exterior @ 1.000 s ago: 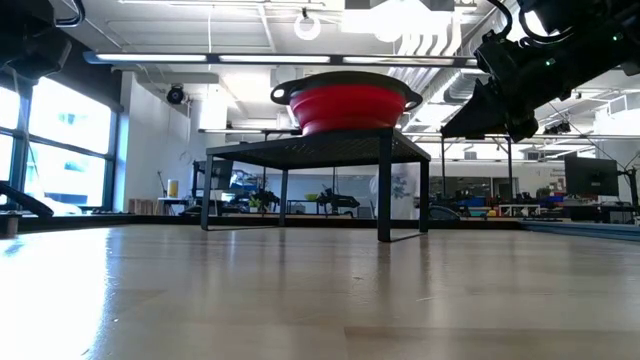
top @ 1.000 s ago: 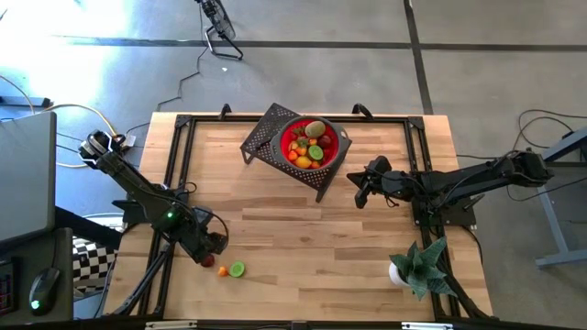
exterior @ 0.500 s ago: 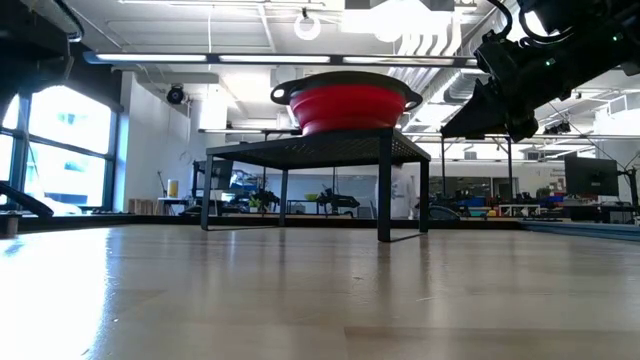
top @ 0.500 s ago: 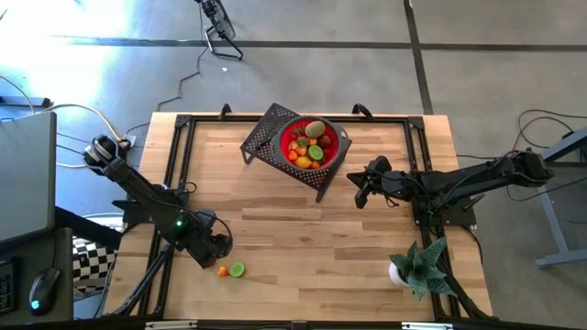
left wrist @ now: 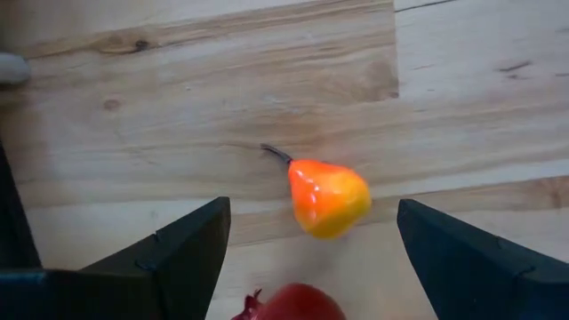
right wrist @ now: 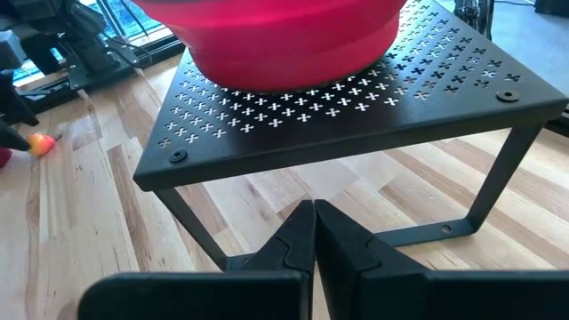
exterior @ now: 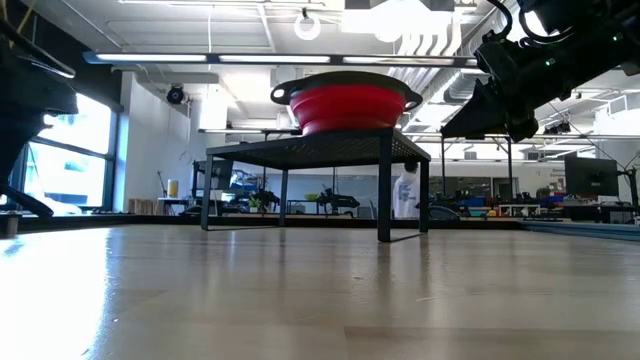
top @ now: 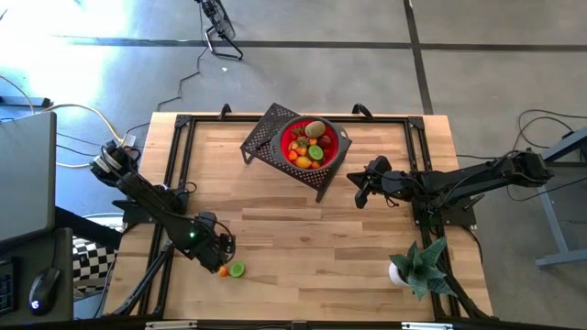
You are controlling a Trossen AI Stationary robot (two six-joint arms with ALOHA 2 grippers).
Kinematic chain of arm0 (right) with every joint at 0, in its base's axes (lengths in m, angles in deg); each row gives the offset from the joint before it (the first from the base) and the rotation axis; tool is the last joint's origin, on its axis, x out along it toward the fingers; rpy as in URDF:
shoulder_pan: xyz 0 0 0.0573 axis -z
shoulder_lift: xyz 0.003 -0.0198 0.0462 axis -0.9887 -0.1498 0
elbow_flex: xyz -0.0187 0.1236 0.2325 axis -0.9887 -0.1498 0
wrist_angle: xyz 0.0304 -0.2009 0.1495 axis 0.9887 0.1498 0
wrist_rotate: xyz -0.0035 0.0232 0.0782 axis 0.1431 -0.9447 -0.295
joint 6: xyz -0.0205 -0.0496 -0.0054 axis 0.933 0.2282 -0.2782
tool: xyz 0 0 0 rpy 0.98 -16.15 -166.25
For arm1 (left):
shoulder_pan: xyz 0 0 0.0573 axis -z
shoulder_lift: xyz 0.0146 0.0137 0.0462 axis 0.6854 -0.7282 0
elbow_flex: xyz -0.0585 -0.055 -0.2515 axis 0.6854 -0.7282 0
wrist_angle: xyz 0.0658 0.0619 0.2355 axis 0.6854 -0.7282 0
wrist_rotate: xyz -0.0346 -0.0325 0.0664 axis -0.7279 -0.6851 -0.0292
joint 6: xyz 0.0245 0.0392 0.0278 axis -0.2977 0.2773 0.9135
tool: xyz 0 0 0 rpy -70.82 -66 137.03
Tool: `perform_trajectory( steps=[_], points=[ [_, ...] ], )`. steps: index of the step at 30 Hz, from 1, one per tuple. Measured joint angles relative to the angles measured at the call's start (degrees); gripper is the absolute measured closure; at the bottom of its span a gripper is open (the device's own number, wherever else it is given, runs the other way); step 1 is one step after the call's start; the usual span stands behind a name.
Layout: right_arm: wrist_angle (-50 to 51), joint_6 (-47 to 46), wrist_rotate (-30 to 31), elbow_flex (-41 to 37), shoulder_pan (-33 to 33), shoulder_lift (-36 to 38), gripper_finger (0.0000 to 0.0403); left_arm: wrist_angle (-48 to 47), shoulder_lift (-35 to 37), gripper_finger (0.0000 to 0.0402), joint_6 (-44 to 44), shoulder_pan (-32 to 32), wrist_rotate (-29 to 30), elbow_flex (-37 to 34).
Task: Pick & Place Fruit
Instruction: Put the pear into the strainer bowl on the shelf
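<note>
Left gripper [left wrist: 307, 258] spread wide | orange fruit [left wrist: 328, 197] between, untouched

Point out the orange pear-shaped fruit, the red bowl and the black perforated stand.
orange pear-shaped fruit [left wrist: 330, 197]: left wrist view, middle of its body.
red bowl [exterior: 346, 106]: low view, middle of its outer wall.
black perforated stand [right wrist: 356, 111]: right wrist view, bare part of its perforated top.

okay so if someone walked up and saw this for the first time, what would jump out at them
Probably the red bowl, heaped with small toy fruit, sitting on a black perforated stand at the table's far middle. Next, the left gripper, jaws open, low over an orange pear-shaped fruit near the front left, a green fruit beside it. The right gripper waits shut, right of the stand.
</note>
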Motion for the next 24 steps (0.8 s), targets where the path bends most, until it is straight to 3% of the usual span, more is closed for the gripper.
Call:
perform_trajectory(
  steps=[9,24],
  points=[
    [0.0,0.0,0.0,0.0,0.0,0.0,0.0401,0.2,-0.1,0.0084,-6.5,0.0,5.5,0.0],
    [0.0,0.0,0.0,0.0,0.0,0.0,0.0401,1.7,-2.6,0.0084,-7.5,0.0,2.7,0.0]
  ],
)
